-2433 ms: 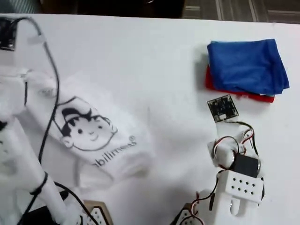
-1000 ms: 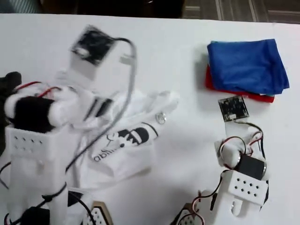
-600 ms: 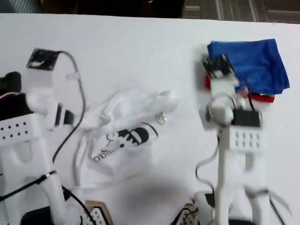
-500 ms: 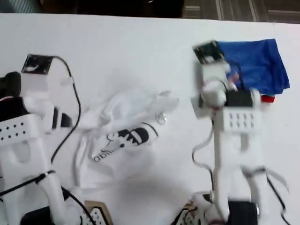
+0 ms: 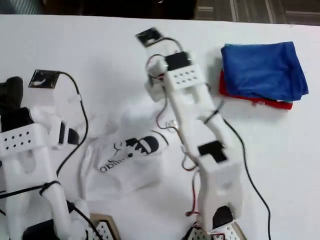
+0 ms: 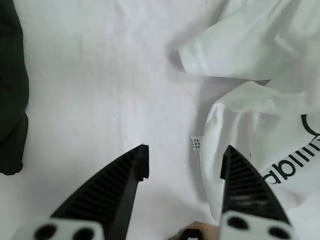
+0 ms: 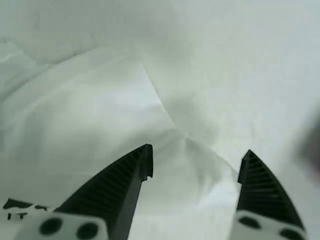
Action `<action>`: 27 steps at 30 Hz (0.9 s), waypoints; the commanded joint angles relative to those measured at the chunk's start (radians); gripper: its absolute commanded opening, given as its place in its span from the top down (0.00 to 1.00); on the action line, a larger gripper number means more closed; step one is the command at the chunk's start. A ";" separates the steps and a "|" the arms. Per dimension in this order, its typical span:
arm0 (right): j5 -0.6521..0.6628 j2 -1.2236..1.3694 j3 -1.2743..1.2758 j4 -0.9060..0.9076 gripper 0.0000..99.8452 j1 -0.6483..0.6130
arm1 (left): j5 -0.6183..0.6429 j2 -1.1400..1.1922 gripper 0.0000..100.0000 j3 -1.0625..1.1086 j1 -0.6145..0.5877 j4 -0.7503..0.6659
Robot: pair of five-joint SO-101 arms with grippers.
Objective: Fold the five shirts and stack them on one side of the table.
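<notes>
— Two stacked so far: blue shirt (image 5: 264,70) over red shirt (image 5: 274,103), far right of the table (image 5: 100,45). Now on the white shirt (image 5: 127,150), rumpled mid-table, print side up.

— Jaws?

— Spread wide on both, holding nothing: right gripper (image 7: 197,152) hanging just above a creased fold at the shirt's far edge; left gripper (image 6: 185,152) over bare tabletop, just beside the shirt's side edge.

— Risks?

— Probably pinching one layer only, given that bunching, and dragging the lot instead of flattening it. Could also snag the loose wires (image 5: 162,117) trailing off the right arm (image 5: 192,112) across the cloth. And, closing the left where it hangs, grabbing air.

— Surface?

— White, smooth, little contrast against white fabric, so edges hard to pick out. At the left edge, dark cloth (image 6: 10,85), well apart from the pile.

— Room?

— Dim floor (image 5: 125,7) past the far edge; nothing more to tell.
</notes>
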 commanded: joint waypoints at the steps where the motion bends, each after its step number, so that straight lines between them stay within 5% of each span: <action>1: 0.000 0.142 -0.180 0.015 0.72 -0.038 | 0.003 -0.023 0.75 -0.002 -0.005 -0.018; 19: 0.051 0.631 -0.646 0.002 0.73 -0.117 | 0.003 -0.023 0.75 -0.002 -0.005 -0.018; 24: 0.051 0.665 -0.712 0.038 1.00 -0.125 | 0.003 -0.023 0.75 -0.002 -0.006 -0.020; 27: 0.051 0.656 -0.729 0.047 0.98 -0.114 | 0.003 -0.023 0.75 -0.004 -0.006 -0.020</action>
